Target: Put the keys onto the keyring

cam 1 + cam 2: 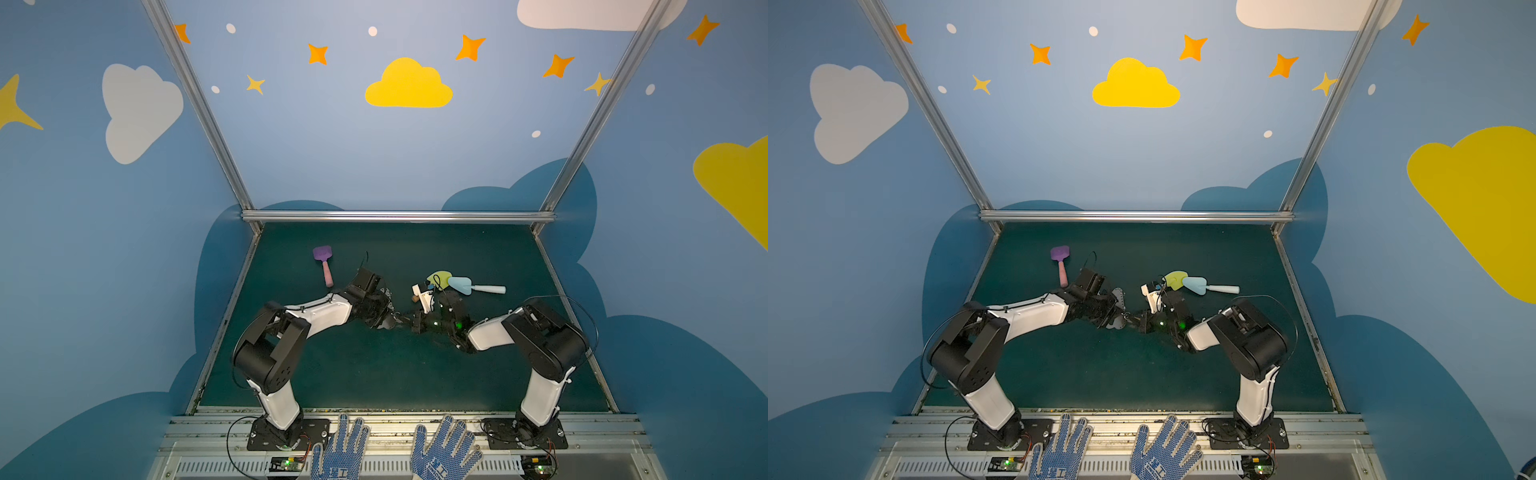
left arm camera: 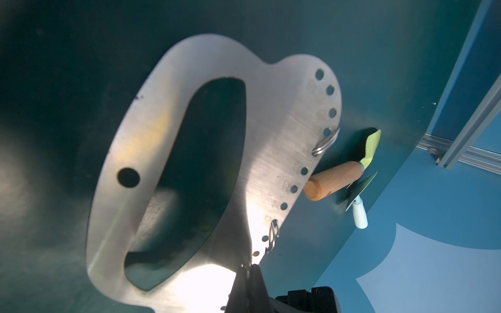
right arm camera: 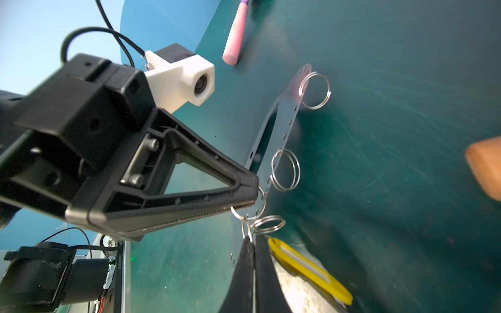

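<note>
Metal keyring point(image 2: 271, 141) edge clenched in left gripper point(image 2: 248, 267); right gripper point(image 3: 252, 239) pinches keys point(image 3: 306, 267) alongside; mat point(image 1: 374, 374) open nearby.

In both top views the painted walls point(image 1: 374, 166) are brightly and evenly lit. The dark green mat point(image 1: 374, 374) stays dim, with only soft, faint shadows under the arms (the light seems diffuse and overhead). The wide lens splays the aluminium posts point(image 1: 201, 104) outward toward the edges. In the left wrist view a white glare burns out the end of the keyring point(image 2: 273, 151) nearest the camera, and the mat behind it sinks into murk. In the right wrist view a wooden handle point(image 3: 485, 170) is out of focus.
</note>
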### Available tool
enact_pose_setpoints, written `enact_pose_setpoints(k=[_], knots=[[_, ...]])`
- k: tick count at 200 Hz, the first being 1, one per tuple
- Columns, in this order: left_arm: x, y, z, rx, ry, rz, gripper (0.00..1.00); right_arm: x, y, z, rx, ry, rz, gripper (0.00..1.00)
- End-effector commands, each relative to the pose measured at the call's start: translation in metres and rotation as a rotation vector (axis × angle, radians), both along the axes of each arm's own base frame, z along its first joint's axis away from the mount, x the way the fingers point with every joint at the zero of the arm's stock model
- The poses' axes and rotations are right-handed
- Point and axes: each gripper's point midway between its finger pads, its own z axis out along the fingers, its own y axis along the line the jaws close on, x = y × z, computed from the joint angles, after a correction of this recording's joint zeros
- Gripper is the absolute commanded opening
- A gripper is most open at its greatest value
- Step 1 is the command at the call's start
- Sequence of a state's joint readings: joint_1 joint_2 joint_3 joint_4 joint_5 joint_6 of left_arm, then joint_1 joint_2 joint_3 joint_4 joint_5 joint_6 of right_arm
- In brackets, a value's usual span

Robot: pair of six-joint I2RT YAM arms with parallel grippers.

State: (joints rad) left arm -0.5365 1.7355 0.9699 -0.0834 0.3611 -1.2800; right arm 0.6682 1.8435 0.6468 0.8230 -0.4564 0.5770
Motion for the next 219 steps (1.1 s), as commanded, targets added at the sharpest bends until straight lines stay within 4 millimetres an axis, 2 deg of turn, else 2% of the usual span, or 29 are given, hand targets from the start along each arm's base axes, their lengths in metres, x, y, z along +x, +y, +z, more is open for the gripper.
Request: enact_pose_setpoints(k=[1, 33, 76, 107, 162, 188, 219], knots=[[-0.013, -0.011, 0.004, -0.053, 0.027, -0.056, 0.04, 0.014, -0.004, 0.005, 0.009, -0.032, -0.054, 0.00], [-0.017, -0.014, 0.003, -0.075, 0.032, -0.069, 0.04, 0.020, -0.006, 0.016, 0.028, -0.076, -0.083, 0.00], [-0.017, -0.017, 0.010, -0.095, 0.022, -0.080, 0.04, 0.028, -0.011, 0.020, 0.025, -0.088, -0.123, 0.00], [-0.018, -0.018, 0.010, -0.094, 0.023, -0.087, 0.04, 0.034, -0.015, 0.031, 0.081, -0.095, -0.164, 0.00], [-0.017, -0.028, 0.015, -0.121, 0.009, -0.096, 0.04, 0.034, -0.009, 0.054, 0.192, -0.108, -0.174, 0.00], [-0.017, -0.030, 0.018, -0.126, 0.002, -0.093, 0.04, 0.035, -0.014, 0.068, 0.259, -0.142, -0.205, 0.00], [-0.017, -0.027, 0.021, -0.122, -0.004, -0.083, 0.04, 0.036, -0.015, 0.072, 0.242, -0.158, -0.214, 0.00]])
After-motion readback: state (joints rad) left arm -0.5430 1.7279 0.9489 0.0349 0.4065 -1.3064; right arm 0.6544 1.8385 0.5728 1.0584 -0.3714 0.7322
